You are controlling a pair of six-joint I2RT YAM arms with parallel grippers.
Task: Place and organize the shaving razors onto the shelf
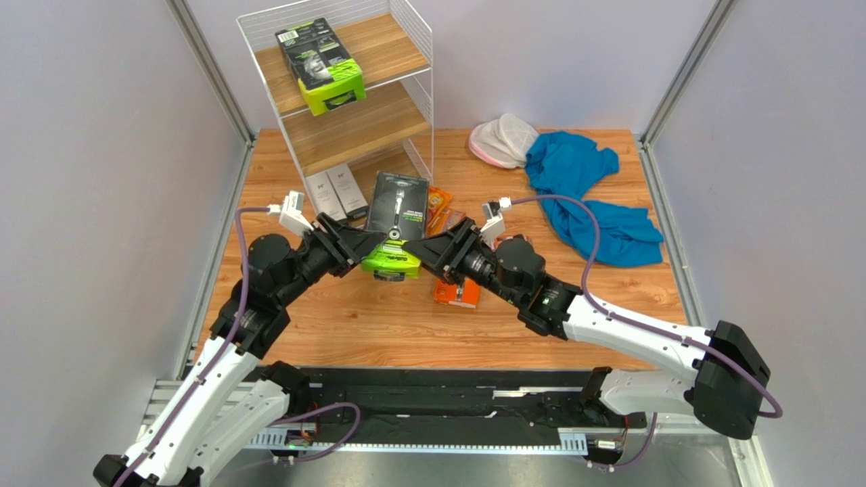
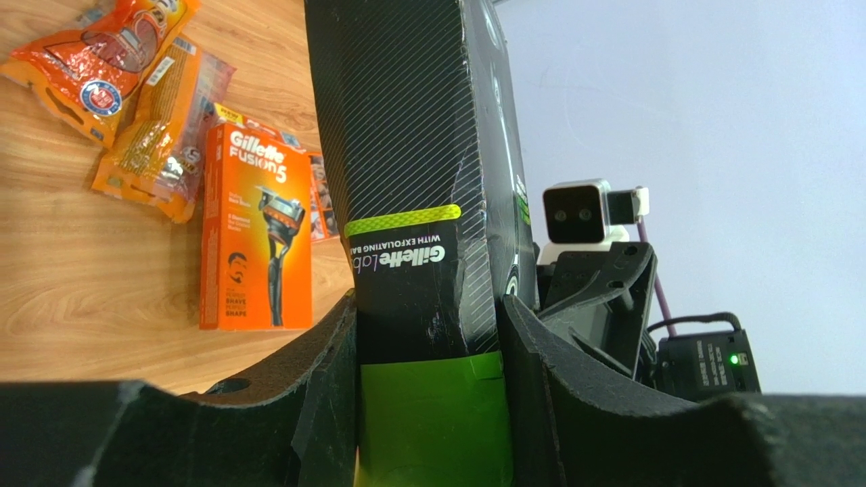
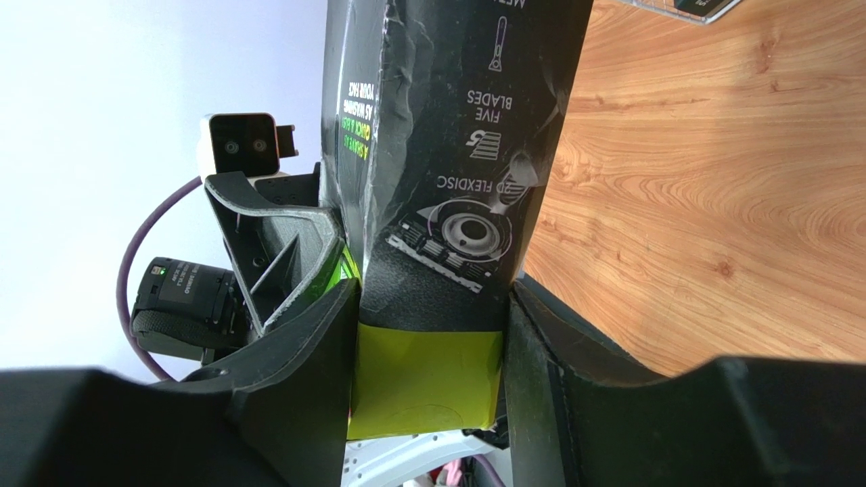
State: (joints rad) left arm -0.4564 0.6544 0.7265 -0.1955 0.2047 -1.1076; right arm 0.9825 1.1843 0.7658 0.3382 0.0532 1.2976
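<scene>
The table [image 1: 335,325] carries the shelf [image 1: 391,46] at its far left, and one black, green-ended pack [image 1: 323,66] already lies on the top tier. In front of the shelf, both arms hold up a second black pack [image 1: 398,208]. The left gripper [image 1: 356,247] and the right gripper [image 1: 439,249] each pinch its lime-green end from opposite sides. This looks like a handover or re-grip, partway through the placing. Next, I judge, one gripper must let go so the other can carry the pack to a tier. An orange Gillette box [image 2: 254,238] and the orange blister packs [image 2: 132,91] lie on the table, not yet shelved
</scene>
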